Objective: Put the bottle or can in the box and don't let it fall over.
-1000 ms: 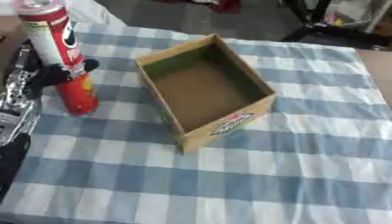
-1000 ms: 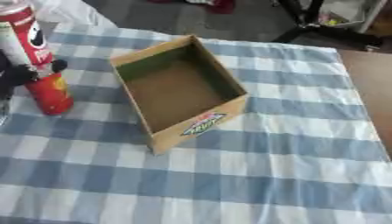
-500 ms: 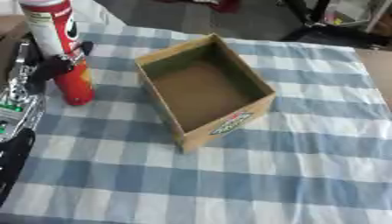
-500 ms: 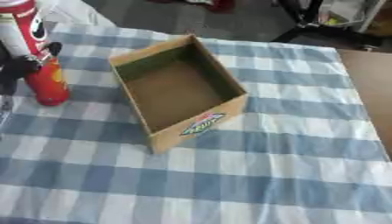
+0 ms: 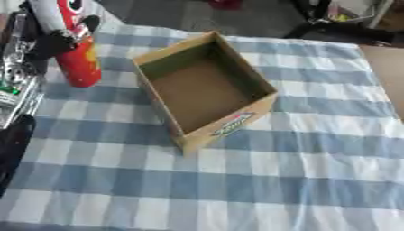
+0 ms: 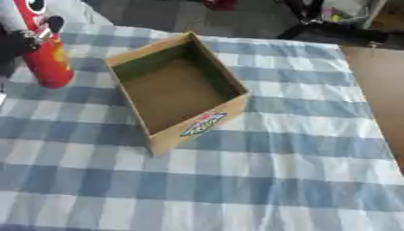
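— One box [image 5: 207, 90], open-topped cardboard with nothing inside, sits near the middle of the blue-and-white checked cloth [image 5: 300, 176], a label on its near right side.

— And farther back?

— The red can [image 5: 75, 49], a tall tube with a white band, is at the far left, clear of the box and leaning a little.

— Held?

— Yes. The left hand [image 5: 49, 43] has dark fingers curled round its middle. The right hand shows nowhere.

Open box, room on three sides

We see bare checked cloth [image 5: 315, 135] right and near of the box [image 5: 204, 88] — only the can [image 5: 75, 49] stands left.
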Tool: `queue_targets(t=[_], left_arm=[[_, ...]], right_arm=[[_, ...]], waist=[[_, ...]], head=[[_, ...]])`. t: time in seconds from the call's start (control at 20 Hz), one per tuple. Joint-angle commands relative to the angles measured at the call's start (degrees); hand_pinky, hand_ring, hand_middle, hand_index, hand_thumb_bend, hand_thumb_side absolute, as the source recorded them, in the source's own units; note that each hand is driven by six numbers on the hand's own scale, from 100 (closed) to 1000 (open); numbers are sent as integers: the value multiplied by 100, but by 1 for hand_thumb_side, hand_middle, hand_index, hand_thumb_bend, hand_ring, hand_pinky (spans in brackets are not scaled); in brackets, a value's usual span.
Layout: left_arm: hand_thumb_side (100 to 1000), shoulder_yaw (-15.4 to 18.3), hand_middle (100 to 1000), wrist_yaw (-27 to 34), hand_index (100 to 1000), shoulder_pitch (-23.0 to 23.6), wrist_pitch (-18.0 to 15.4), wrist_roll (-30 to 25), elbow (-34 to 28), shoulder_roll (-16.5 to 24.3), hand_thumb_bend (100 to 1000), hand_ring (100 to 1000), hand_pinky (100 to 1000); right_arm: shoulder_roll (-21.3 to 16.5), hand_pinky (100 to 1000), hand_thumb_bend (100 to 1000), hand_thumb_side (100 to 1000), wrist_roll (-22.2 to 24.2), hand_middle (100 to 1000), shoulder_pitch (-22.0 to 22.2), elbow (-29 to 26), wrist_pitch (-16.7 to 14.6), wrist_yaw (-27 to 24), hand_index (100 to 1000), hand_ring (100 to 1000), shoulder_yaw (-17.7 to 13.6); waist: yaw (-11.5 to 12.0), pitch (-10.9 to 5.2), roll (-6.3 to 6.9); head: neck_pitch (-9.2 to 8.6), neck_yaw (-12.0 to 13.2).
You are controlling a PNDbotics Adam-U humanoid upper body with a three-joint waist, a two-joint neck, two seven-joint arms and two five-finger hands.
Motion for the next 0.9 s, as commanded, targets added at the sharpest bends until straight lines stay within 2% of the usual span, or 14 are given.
queue_targets(t=[0.05, 0.25, 0.45, 0.6, 0.65, 0.7, 0.9], left_arm=[[100, -182, 399, 128, 393, -336, 296, 7, -377, -105, 520, 580, 1000], [100, -496, 401, 161, 396, -709, 557, 41, -527, -425, 505, 581, 1000], [100, -737, 400, -2, 395, -1085, 604, -61, -517, -696, 495, 580, 1000], [100, -816, 400, -202, 396, -1324, 574, -92, -365, -904, 487, 580, 1000], [100, -829, 400, -269, 396, -1369, 546, -88, -311, -962, 486, 581, 1000], [100, -835, 401, -297, 397, -1405, 498, -73, -264, -1030, 483, 580, 1000], [100, -878, 401, -610, 397, -1410, 327, 26, -96, -1245, 475, 582, 1000]], right_arm=[[-157, 876, 100, 789, 37, 826, -78, -104, -10, -24, 771, 1000, -27], [-161, 876, 100, 790, 66, 826, -125, -104, -15, -38, 771, 1000, -6], [-147, 876, 100, 796, 89, 827, -169, -104, -12, -51, 771, 1000, 15], [-114, 876, 100, 797, 109, 827, -241, -104, -4, -66, 771, 1000, 42], [-105, 876, 100, 823, 115, 827, -266, -104, -6, -71, 771, 1000, 47], [-98, 876, 100, 796, 119, 827, -292, -104, -12, -74, 771, 1000, 49], [-74, 876, 100, 796, 134, 827, -361, -104, -44, -84, 771, 1000, 51]], waist=[[-17, -138, 35], [-53, -155, 80], [-111, -154, 132], [-216, -123, 181], [-252, -111, 190], [-298, -93, 197], [-462, -21, 218]], head=[[61, -138], [88, -197], [82, -188], [10, -120], [-14, -105], [-47, -94], [-157, -22]])
